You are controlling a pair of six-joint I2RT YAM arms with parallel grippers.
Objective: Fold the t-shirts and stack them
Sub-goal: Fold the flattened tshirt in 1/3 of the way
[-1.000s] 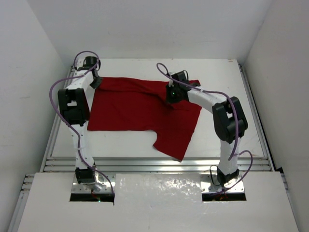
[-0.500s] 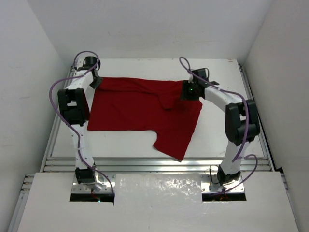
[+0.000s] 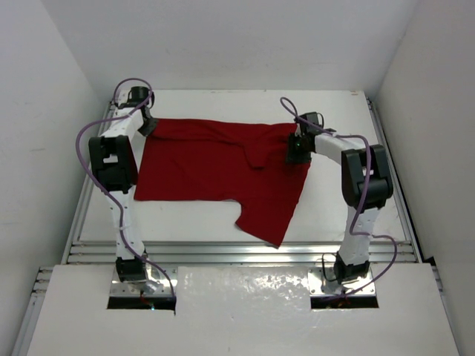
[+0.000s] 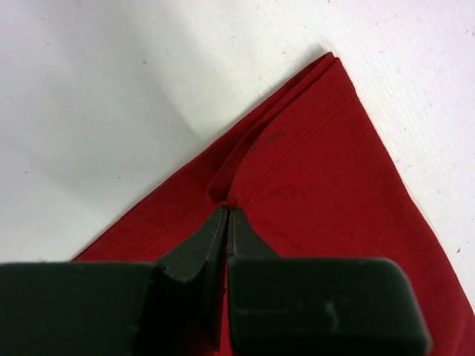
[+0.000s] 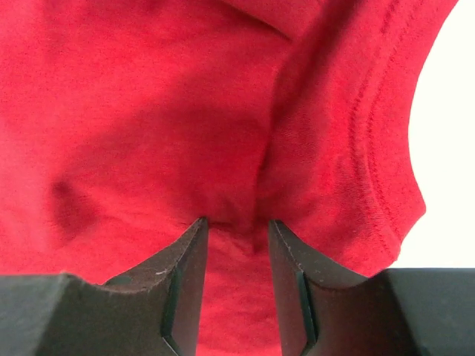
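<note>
The dark red t-shirt lies spread across the white table, with one flap reaching toward the front rail. My left gripper is at the shirt's far left corner. In the left wrist view the gripper is shut, pinching a small ridge of the shirt near its hemmed edge. My right gripper is on the shirt's far right part. In the right wrist view that gripper is open, its fingertips pressed onto the shirt with a raised fold between them, next to a stitched hem.
The white table is boxed in by white walls on the left, right and back. An aluminium rail runs along the front edge. The shirt's front corner lies close to that rail.
My right gripper has moved right, from the middle of the shirt's far edge to its far right part, with the arm swinging outward. The left arm has not moved.
</note>
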